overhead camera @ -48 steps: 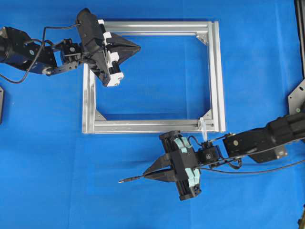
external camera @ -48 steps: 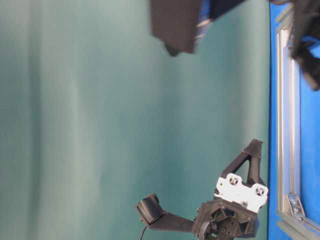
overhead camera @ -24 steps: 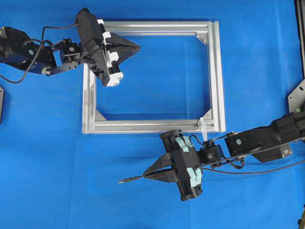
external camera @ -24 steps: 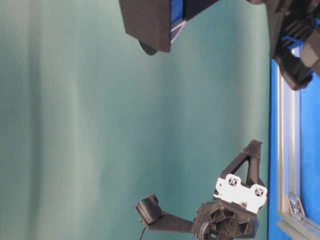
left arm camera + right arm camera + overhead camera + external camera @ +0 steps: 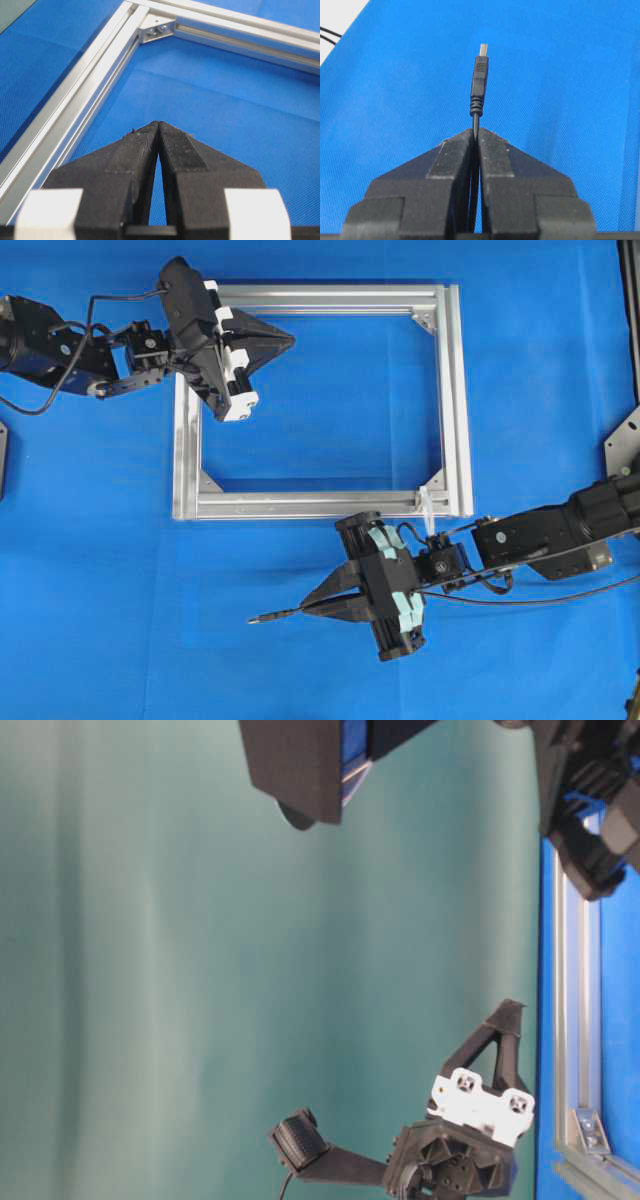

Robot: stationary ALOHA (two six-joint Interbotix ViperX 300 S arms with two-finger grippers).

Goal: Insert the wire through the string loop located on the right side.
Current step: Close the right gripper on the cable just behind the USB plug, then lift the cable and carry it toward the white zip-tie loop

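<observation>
Between the right jaws: pinched tight on the wire (image 5: 475, 125), plug tip sticking out past the tips, pointing away from the frame (image 5: 452, 400).
Right gripper (image 5: 312, 608): low over the blue mat (image 5: 120, 620), just below the frame's bottom bar.
Left jaws: pressed together, holding nothing.
Left gripper (image 5: 285, 339): over the frame's top left corner, well apart from the wire.
Rest of the wire: trailed off to the right under the right arm, toward the mat's edge.
String loop (image 5: 427, 506): small and whitish, at the frame's bottom right corner, near the right wrist but behind the gripper.
Step now, at a guess: plug in hand, not yet aimed at the loop.
What could go wrong: plug missing the tiny loop, since it faced the wrong way and needs a big turn.
Also: floppy loop pushed flat by the plug.
Also: wire slipping in the jaws if tugged by its trailing end.
Also: frame bumped by the wrist while turning.
</observation>
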